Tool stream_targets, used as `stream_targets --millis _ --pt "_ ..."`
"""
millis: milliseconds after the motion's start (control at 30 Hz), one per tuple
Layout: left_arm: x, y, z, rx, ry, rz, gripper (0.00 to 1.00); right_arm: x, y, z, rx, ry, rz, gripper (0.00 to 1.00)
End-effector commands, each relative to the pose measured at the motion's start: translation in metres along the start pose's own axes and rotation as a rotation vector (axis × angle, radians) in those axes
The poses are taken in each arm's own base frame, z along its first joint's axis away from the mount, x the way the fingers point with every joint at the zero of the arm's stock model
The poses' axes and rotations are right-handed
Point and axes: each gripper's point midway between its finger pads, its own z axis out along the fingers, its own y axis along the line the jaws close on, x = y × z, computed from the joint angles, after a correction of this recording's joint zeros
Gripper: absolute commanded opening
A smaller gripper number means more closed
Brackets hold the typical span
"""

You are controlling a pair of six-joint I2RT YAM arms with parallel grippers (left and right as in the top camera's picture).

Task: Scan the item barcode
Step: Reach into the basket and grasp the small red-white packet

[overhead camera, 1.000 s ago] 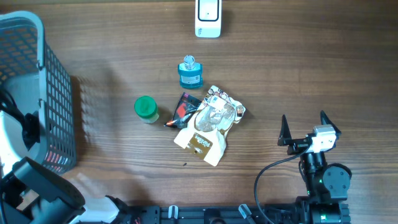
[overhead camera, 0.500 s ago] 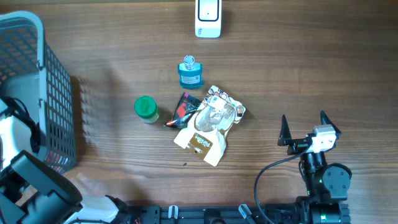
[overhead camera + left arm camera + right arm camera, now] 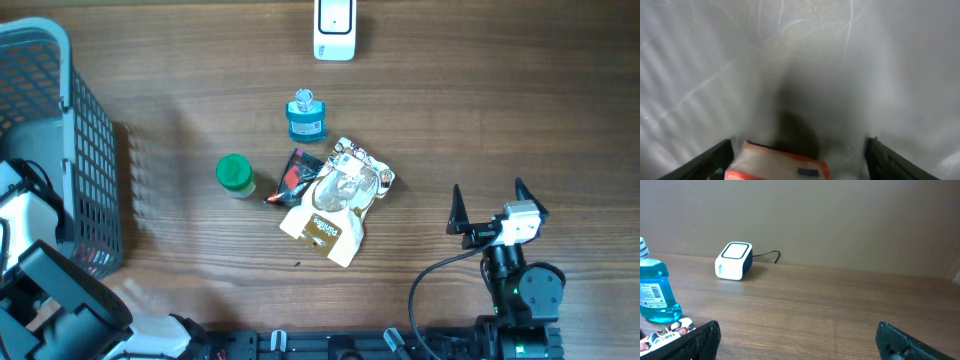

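Observation:
My left gripper [image 3: 800,162] is down inside the grey basket [image 3: 70,120]. Its jaws stand apart around a white packet with orange edges [image 3: 777,162]. The packet lies close to the left finger, with a gap to the right finger. In the overhead view the gripper is partly hidden by the basket wall. The white scanner [image 3: 334,28] stands at the table's far edge and also appears as the scanner [image 3: 733,260] in the right wrist view. My right gripper [image 3: 490,205] rests open and empty at the front right, seen as the right gripper [image 3: 800,340] over bare wood.
In the middle of the table lie a blue bottle [image 3: 306,116], a green-lidded jar [image 3: 234,174], a dark red packet [image 3: 298,172] and a white and brown pouch [image 3: 335,200]. The blue bottle [image 3: 655,292] sits at the left of the right wrist view.
The white part of the left arm beside the basket has shifted slightly toward the front. The right arm and the items on the table have not moved.

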Motion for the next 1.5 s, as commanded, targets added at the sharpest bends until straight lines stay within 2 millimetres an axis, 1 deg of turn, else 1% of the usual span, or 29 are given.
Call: stream_targets --millis 0,100,167,200,267,300,367,400,533,733,767,833,867,900,1000,1067,1100,1167,1200,1233,1267,1300,1333,1367,1400,1433,1467 --pt "0.016 0.004 0.008 -0.014 0.059 -0.017 0.73 -0.002 -0.001 0.000 0.008 -0.008 -0.008 1.00" --pt "0.017 0.004 0.008 -0.014 0.060 -0.016 0.64 -0.002 -0.001 0.000 0.008 -0.008 -0.008 1.00" --pt "0.017 0.004 0.008 -0.015 0.062 -0.016 0.55 -0.002 -0.001 0.000 0.008 -0.008 -0.008 1.00" --pt "0.017 0.005 0.008 -0.015 0.063 -0.016 0.53 -0.002 -0.001 0.000 0.009 -0.008 -0.009 1.00" --pt "0.019 0.005 0.008 -0.018 0.069 -0.015 0.53 -0.002 -0.001 0.000 0.008 -0.008 -0.008 1.00" --pt "0.021 0.006 0.008 -0.020 0.077 -0.013 0.65 -0.002 -0.001 0.000 0.009 -0.008 -0.009 1.00" --pt "0.028 0.009 0.007 -0.031 0.107 -0.009 0.98 -0.002 -0.001 0.000 0.008 -0.008 -0.008 1.00" --pt "0.032 0.010 0.007 -0.037 0.124 -0.006 1.00 -0.002 -0.001 0.000 0.008 -0.008 -0.008 1.00" --pt "0.046 0.015 0.005 -0.057 0.178 0.001 1.00 -0.002 -0.001 0.000 0.009 -0.007 -0.008 1.00" --pt "0.050 0.013 0.004 -0.045 0.199 -0.003 0.99 -0.002 -0.001 0.000 0.008 -0.008 -0.009 1.00" --pt "0.049 0.013 0.004 -0.045 0.196 -0.004 0.95 -0.002 -0.001 0.000 0.009 -0.008 -0.008 1.00" --pt "0.048 0.013 0.004 -0.043 0.191 -0.005 0.73 -0.002 -0.001 0.000 0.008 -0.008 -0.008 1.00" --pt "0.048 0.012 0.004 -0.042 0.188 -0.009 0.58 -0.002 -0.001 0.000 0.008 -0.008 -0.008 1.00" --pt "0.047 0.012 0.004 -0.042 0.188 -0.013 0.49 -0.002 -0.001 0.000 0.008 -0.008 -0.008 1.00" --pt "0.047 0.012 0.005 -0.042 0.184 -0.012 0.44 -0.002 -0.001 0.000 0.008 -0.008 -0.008 1.00" --pt "0.045 0.011 0.005 -0.039 0.176 -0.013 0.35 -0.002 -0.001 0.000 0.008 -0.008 -0.008 1.00" --pt "0.043 0.011 0.005 -0.037 0.171 -0.015 0.35 -0.002 -0.001 0.000 0.009 -0.007 -0.008 1.00" --pt "0.036 0.009 0.001 -0.030 0.153 -0.016 0.38 -0.002 -0.001 0.000 0.008 -0.008 -0.008 1.00" --pt "0.030 0.007 -0.002 -0.026 0.142 -0.017 0.38 -0.002 -0.001 0.000 0.008 -0.007 -0.008 1.00" --pt "0.020 0.005 -0.010 -0.019 0.124 -0.020 0.36 -0.002 -0.001 0.000 0.008 -0.008 -0.008 1.00" --pt "0.010 0.002 -0.018 -0.012 0.106 -0.022 0.36 -0.002 -0.001 0.000 0.008 -0.008 -0.008 1.00" --pt "-0.003 -0.001 -0.031 -0.003 0.081 -0.025 0.36 -0.002 -0.001 0.000 0.008 -0.008 -0.008 1.00" --pt "-0.020 -0.004 -0.049 0.010 0.047 -0.030 0.36 -0.002 -0.001 0.000 0.008 -0.008 -0.008 1.00" --pt "-0.033 -0.007 -0.063 0.020 0.020 -0.033 0.36 -0.002 -0.001 0.000 0.009 -0.008 -0.009 1.00" --pt "-0.051 -0.010 -0.087 0.037 -0.025 -0.039 0.35 -0.002 -0.001 0.000 0.008 -0.008 -0.009 1.00" --pt "-0.064 -0.012 -0.105 0.051 -0.062 -0.043 0.33 -0.002 -0.001 0.000 0.009 -0.008 -0.009 1.00" --pt "-0.080 -0.014 -0.131 0.070 -0.113 -0.050 0.33 -0.002 -0.001 0.000 0.008 -0.008 -0.009 1.00"
